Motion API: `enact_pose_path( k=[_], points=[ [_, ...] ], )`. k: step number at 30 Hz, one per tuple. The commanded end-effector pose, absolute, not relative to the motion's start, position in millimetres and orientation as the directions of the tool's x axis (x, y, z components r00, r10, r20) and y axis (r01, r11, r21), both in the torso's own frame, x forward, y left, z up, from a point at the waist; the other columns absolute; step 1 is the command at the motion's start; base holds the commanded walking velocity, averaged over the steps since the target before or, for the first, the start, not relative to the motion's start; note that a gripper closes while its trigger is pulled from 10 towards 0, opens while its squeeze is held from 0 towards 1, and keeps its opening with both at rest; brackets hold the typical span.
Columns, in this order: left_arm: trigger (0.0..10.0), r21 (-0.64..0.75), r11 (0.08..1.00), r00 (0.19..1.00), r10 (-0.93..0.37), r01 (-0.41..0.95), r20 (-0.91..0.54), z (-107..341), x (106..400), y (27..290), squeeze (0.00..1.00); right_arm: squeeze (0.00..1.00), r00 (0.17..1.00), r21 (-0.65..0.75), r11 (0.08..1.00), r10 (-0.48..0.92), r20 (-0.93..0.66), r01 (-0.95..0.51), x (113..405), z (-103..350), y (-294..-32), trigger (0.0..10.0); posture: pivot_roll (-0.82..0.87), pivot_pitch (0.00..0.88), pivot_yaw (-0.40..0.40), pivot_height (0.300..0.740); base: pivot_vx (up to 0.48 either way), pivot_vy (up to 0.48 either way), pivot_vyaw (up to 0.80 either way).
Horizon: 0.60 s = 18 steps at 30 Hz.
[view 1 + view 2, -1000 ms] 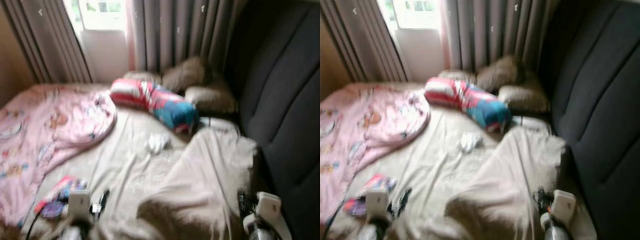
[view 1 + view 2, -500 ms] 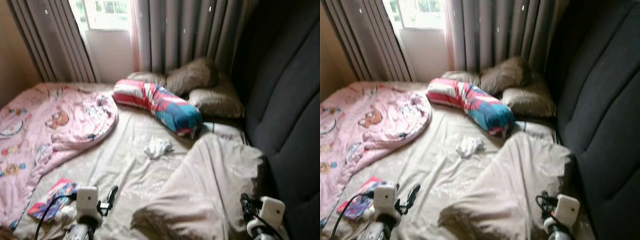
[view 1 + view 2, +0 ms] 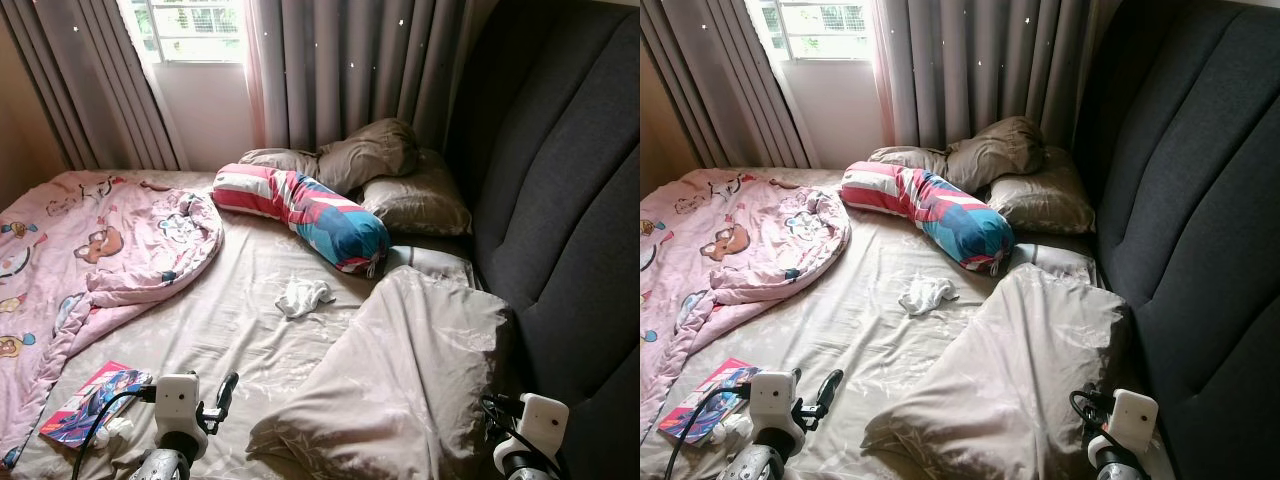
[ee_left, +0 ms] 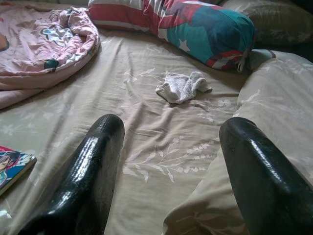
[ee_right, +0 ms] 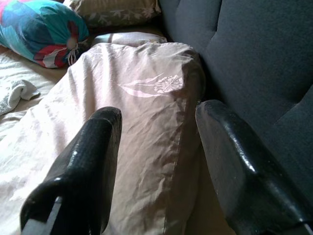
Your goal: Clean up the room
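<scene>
A small crumpled white cloth (image 3: 303,296) lies on the beige bed sheet (image 3: 230,320), just in front of a red, white and blue bolster (image 3: 300,215). A colourful book (image 3: 85,402) rests near the bed's front left corner. A rumpled pink cartoon blanket (image 3: 90,250) covers the left side. My left gripper (image 4: 171,125) hovers open and low over the sheet, beside the book, with the white cloth (image 4: 181,87) ahead of it. My right gripper (image 5: 159,112) is open above a beige floral pillow (image 3: 410,370), close to the headboard.
Brown pillows (image 3: 385,170) are piled at the back against grey curtains (image 3: 350,70) and a window (image 3: 195,25). A dark padded headboard (image 3: 560,220) runs along the right. The sheet's middle is free between the blanket and the beige pillow.
The head view has steadied from blur and shifted slightly. The things on the bed lie as before, and both arms stay low at the front.
</scene>
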<state>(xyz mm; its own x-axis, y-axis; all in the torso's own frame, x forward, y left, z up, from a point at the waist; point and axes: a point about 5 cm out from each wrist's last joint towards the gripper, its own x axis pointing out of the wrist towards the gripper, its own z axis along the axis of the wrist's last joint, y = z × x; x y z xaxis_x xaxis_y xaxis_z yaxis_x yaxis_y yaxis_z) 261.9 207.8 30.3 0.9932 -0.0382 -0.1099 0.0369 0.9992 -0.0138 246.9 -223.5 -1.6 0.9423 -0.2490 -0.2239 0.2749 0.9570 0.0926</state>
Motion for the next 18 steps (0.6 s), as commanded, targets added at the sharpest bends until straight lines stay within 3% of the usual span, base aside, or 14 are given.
enact_pose_path(
  k=[1,9,18],
  points=[
    [10.0,-0.012,0.999,0.994,-0.038,0.037,-0.106,33,263,209,0.0,0.0,0.94,0.087,0.959,-0.243,-0.24,0.27,246,-4,-223,10.0,-0.06,0.004,0.003,0.665,0.0,0.0,0.0],
    [10.0,-0.01,0.999,0.992,-0.045,0.044,-0.118,31,262,207,0.0,0.0,0.937,0.099,0.964,-0.213,-0.279,0.248,243,-10,-219,10.0,-0.06,0.002,0.003,0.603,0.0,0.0,0.0],
    [10.0,-0.004,0.998,0.99,-0.059,0.059,-0.126,31,265,206,0.0,0.0,0.949,0.137,0.976,-0.126,-0.29,0.172,249,-9,-212,10.0,-0.06,0.0,0.013,0.603,0.0,0.0,0.0]
  ],
)
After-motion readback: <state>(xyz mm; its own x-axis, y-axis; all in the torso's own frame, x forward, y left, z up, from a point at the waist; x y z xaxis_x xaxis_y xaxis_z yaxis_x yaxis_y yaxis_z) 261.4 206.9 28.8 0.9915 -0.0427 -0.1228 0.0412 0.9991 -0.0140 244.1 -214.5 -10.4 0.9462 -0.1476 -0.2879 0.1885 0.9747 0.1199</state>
